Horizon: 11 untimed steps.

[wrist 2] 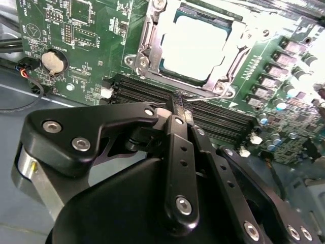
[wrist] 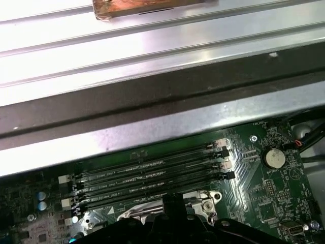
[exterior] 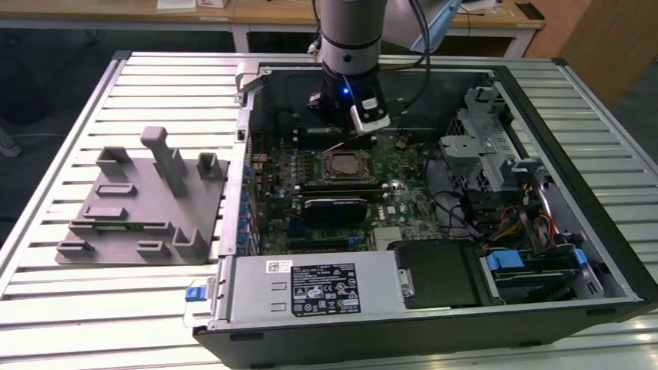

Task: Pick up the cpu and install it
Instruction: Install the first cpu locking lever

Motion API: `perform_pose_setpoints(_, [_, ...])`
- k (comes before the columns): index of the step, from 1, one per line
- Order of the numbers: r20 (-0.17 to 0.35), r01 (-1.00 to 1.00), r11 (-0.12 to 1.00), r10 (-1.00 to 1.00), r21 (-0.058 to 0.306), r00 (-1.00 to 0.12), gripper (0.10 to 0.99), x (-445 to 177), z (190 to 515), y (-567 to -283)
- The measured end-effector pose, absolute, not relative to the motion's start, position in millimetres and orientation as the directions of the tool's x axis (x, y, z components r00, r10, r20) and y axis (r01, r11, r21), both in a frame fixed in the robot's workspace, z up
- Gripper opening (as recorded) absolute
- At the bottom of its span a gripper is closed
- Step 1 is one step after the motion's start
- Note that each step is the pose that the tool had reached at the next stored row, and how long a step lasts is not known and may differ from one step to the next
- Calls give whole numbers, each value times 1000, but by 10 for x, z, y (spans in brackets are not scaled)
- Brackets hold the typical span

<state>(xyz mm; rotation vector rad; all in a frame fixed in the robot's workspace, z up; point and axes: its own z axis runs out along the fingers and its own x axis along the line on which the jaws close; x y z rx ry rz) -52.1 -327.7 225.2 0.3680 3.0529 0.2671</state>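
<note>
The cpu (wrist 2: 195, 43), a shiny silver square, lies flat inside the metal socket frame (wrist 2: 147, 46) on the green motherboard; in the exterior view the cpu (exterior: 343, 164) is at the middle of the open computer case. My gripper (wrist 2: 177, 101) hangs just beside the socket, over the black memory slots (wrist 2: 223, 119), with its fingers pressed together. A thin metal lever (wrist 2: 208, 99) runs out from the fingertips along the socket's edge; I cannot tell whether it is pinched. In the exterior view the gripper (exterior: 352, 135) is just behind the socket.
A grey plastic fixture (exterior: 144, 200) with upright blocks lies on the slatted table at the exterior view's left. Inside the case stand the power supply (exterior: 308, 289), a drive cage (exterior: 483, 146) and cables. A coin battery (wrist: 274, 157) sits near the memory slots (wrist: 152, 175), below the case wall (wrist: 152, 122).
</note>
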Motion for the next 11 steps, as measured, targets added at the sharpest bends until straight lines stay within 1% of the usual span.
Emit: perform_pose_setpoints(11, [-62,247,952,262,179,-963,106,-520,2145,-3257])
